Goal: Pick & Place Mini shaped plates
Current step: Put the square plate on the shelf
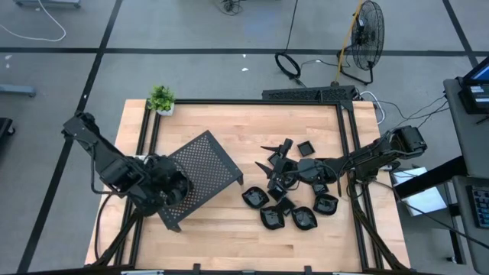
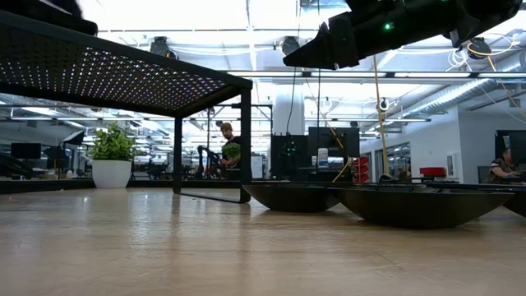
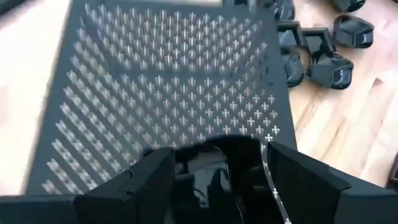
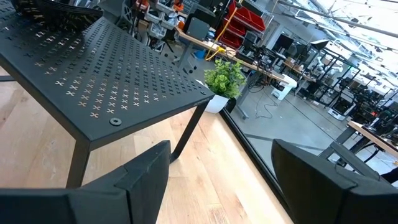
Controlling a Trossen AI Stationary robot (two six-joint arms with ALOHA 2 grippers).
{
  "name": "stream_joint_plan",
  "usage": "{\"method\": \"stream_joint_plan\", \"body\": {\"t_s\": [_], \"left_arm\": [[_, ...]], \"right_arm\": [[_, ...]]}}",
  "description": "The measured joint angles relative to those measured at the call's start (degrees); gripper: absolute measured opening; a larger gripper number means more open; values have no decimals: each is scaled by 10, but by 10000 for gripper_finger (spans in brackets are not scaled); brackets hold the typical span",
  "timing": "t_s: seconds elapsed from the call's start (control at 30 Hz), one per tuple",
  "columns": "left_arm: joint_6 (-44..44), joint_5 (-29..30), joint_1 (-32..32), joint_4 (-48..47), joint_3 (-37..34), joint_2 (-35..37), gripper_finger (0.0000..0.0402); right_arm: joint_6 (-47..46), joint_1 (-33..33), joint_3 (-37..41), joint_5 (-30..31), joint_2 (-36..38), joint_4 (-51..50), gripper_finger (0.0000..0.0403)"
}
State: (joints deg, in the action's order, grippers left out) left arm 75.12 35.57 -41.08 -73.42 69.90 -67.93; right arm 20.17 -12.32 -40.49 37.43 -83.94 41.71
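Several glossy black mini plates (image 1: 299,200) lie in a cluster on the table's right half, resting on their undersides (image 2: 415,207). My left gripper (image 1: 170,191) is over the near-left corner of the perforated black tray (image 1: 202,169), holding one mini plate (image 3: 208,169). My right gripper (image 1: 276,176) hangs open above the cluster's left side, high off the table (image 2: 329,45), with nothing between its fingers (image 4: 217,180). The tray (image 4: 93,68) stands raised on thin legs. My left gripper (image 3: 217,186) holds a glossy black mini plate between its two fingers. The plate's rim (image 3: 239,144) shows just beyond the fingers, over the tray's perforated top (image 3: 168,81). Whether the plate touches the tray, I cannot tell.
A small potted plant (image 1: 161,99) stands at the table's far-left corner. A black frame rail (image 1: 252,101) runs round the table's left, far and right sides. Bare wood lies between the tray and the plates (image 1: 244,221). A person (image 2: 226,152) shows in the room beyond the table.
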Motion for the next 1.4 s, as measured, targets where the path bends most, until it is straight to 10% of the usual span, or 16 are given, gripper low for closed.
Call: {"method": "stream_joint_plan", "body": {"t_s": [0.4,0.6,0.87,1.4], "left_arm": [[-154,341,-61,41,-32,96,255],[-147,294,-15,196,-206,173,255],[-538,-8,78,736,-425,251,255],[-626,24,178,504,-447,607,255]], "right_arm": [[-44,21,0,-30,0,-18,265],[-46,30,0,-46,0,-32,265],[-51,30,0,-47,51,-101,265],[-318,74,0,0,237,-564,265]]}}
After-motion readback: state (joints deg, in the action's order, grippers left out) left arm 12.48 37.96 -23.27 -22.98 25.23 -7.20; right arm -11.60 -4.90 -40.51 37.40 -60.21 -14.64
